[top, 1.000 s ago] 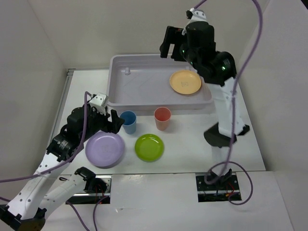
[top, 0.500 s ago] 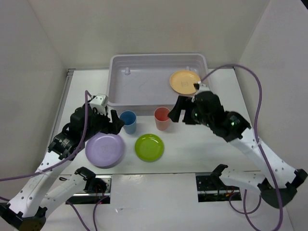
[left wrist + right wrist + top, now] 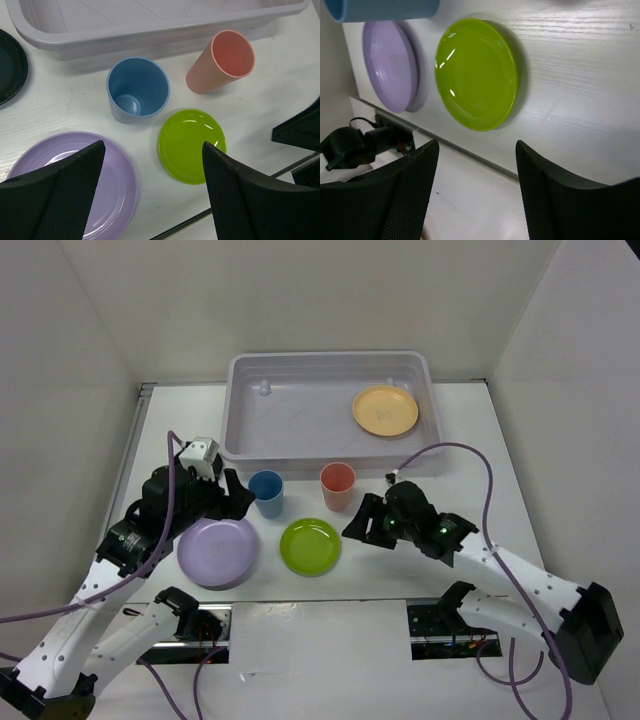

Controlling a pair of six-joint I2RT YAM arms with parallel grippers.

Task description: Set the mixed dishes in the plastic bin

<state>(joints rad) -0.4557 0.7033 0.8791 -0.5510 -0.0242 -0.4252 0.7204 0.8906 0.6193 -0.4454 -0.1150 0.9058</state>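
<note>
The plastic bin [image 3: 300,405] stands at the back with the yellow-orange plate [image 3: 385,410] inside it at the right. In front of it stand the blue cup [image 3: 266,492] and the coral-red cup [image 3: 338,485], both upright. Nearer lie the lavender plate [image 3: 218,550] and the lime-green plate [image 3: 310,545]. A black plate [image 3: 10,65] shows at the left edge of the left wrist view. My left gripper [image 3: 234,500] hangs open left of the blue cup [image 3: 137,90]. My right gripper [image 3: 357,524] is open and empty, low beside the lime-green plate [image 3: 476,74].
White walls close the table on the left, back and right. The table's front edge [image 3: 485,165] runs just below the lime-green plate, with the arm bases and cables beyond it.
My right arm has swung down from above the bin to the table, right of the lime-green plate, and its jaws have narrowed a little. The left arm has barely moved.
</note>
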